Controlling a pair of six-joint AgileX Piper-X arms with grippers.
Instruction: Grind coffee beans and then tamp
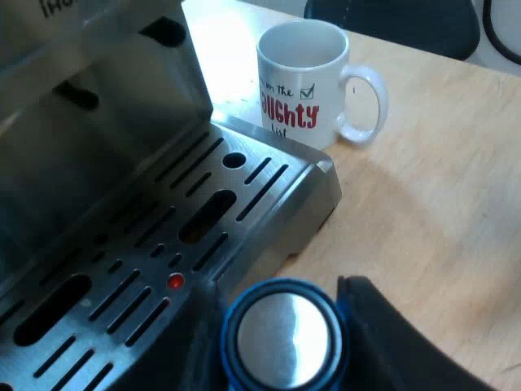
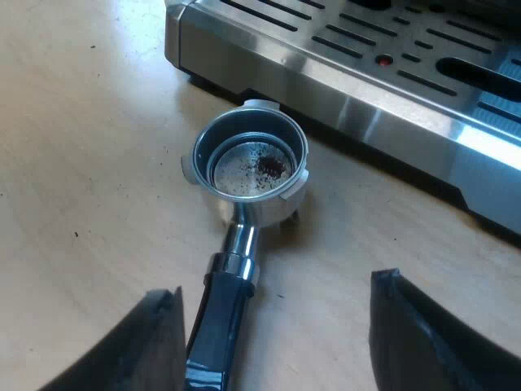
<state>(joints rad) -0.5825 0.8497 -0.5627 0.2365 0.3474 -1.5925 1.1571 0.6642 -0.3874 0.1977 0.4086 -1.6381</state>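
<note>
Espresso machine [image 1: 106, 147], drip tray [image 2: 342, 65] toward me. Mug [image 1: 301, 81] stands on the table [image 1: 440, 212] just beside the tray's corner, out of the working path. Metal holder [image 2: 248, 163] lies loose on the table near the tray's front edge, basket up. It holds only specks of grounds, so I judge grinding not yet done. My right gripper [image 2: 277, 297] is spread, the dark handle [image 2: 224, 318] between its fingers, set to grasp. My left gripper [image 1: 281, 346] pinches the blue tamper [image 1: 281, 330], kept ready for tamping.
</note>
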